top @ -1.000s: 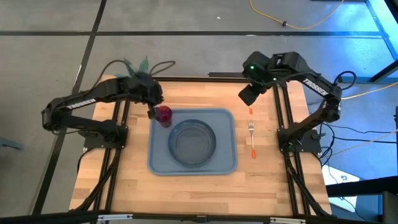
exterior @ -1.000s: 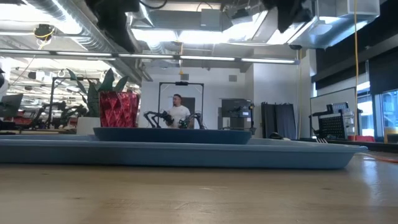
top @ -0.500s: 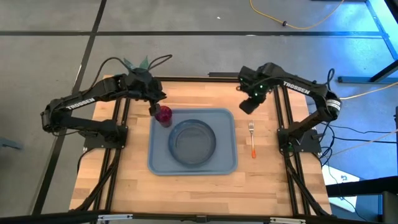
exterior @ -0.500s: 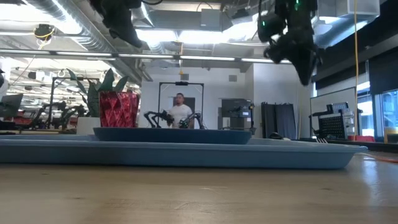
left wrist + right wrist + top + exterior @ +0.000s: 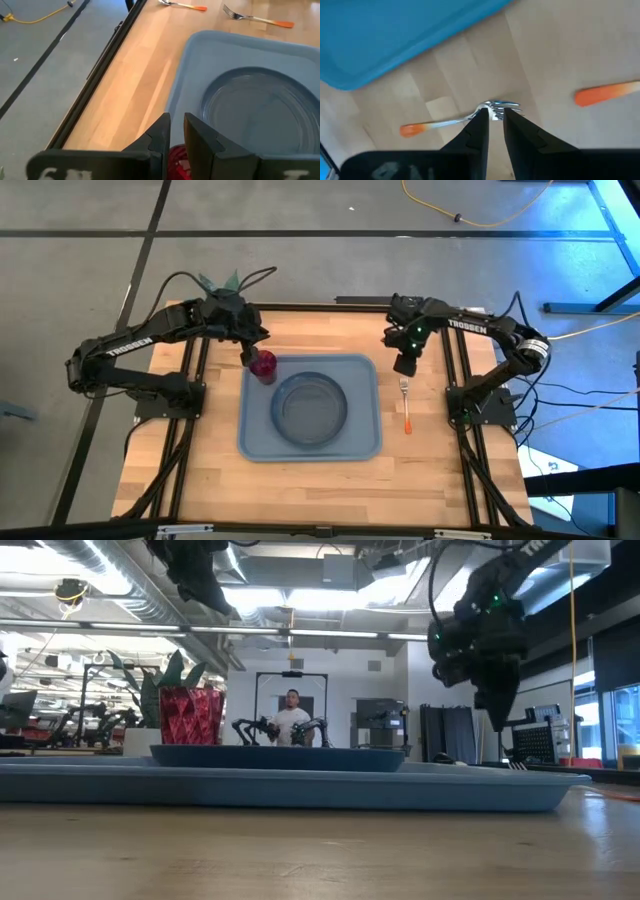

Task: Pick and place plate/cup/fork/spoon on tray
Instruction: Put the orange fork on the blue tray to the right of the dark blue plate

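We see the right gripper (image 5: 405,367), fingers nearly closed and empty, above the fork (image 5: 405,403) lying just beside the tray (image 5: 365,442). The plate (image 5: 310,408) and cup (image 5: 263,365) sit on the tray; the left gripper (image 5: 247,354), nearly closed, hovers over the cup.

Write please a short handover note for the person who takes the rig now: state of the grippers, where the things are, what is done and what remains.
Left gripper: nearly shut, empty, above the cup.
Right gripper: nearly shut, empty, hanging over the fork.
Done: plate lies in the tray; cup stands at the tray's far left corner.
Left: the fork lies on the table right of the tray; the spoon lies beyond it, hidden by the right arm from above. Both go on the tray.
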